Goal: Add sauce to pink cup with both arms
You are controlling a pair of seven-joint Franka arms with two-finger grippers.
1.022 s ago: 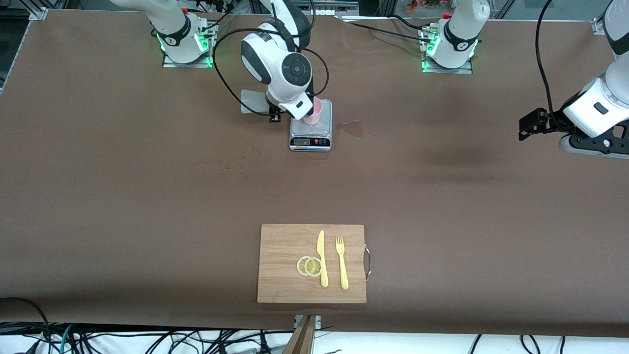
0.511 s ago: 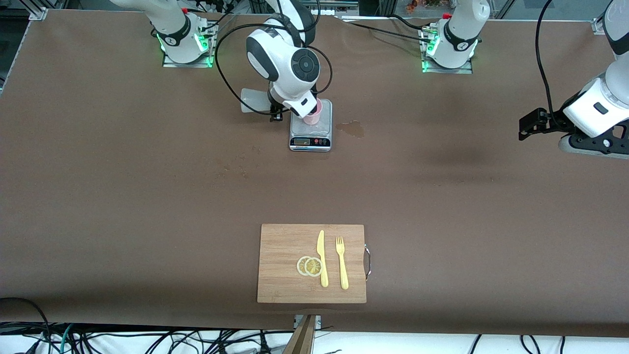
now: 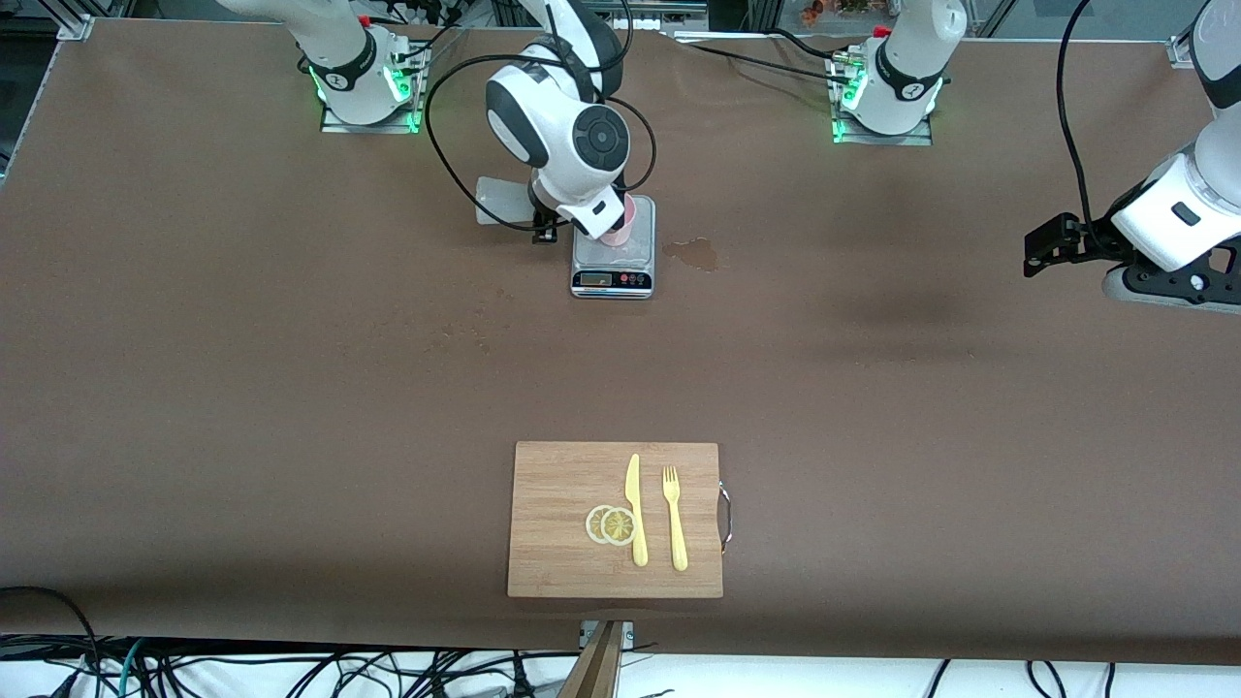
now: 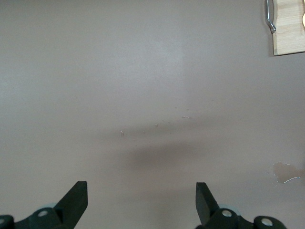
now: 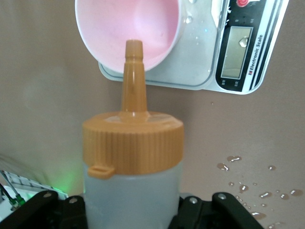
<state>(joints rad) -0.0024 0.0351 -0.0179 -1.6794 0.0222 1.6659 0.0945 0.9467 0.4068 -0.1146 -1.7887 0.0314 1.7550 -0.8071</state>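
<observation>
The pink cup [image 3: 621,226] stands on a small kitchen scale [image 3: 613,269] near the robots' bases. My right gripper [image 5: 133,212] is shut on the translucent squeeze bottle [image 5: 133,186], which is tipped toward the cup. In the right wrist view the orange nozzle [image 5: 133,71] points into the cup's open mouth [image 5: 119,28], its tip just over the rim. In the front view the right wrist hides the nozzle, and only the bottle's pale base [image 3: 499,201] shows. My left gripper [image 4: 141,195] is open and empty over bare table at the left arm's end, where that arm waits.
A small puddle [image 3: 693,253] lies on the table beside the scale, toward the left arm's end. Drops [image 5: 233,160] speckle the table by the scale. A wooden cutting board [image 3: 553,543] with a yellow knife, a fork and two lemon slices lies near the front camera.
The right wrist has turned and shifted slightly toward the left arm's end, with the bottle still at the cup. The left arm has not moved.
</observation>
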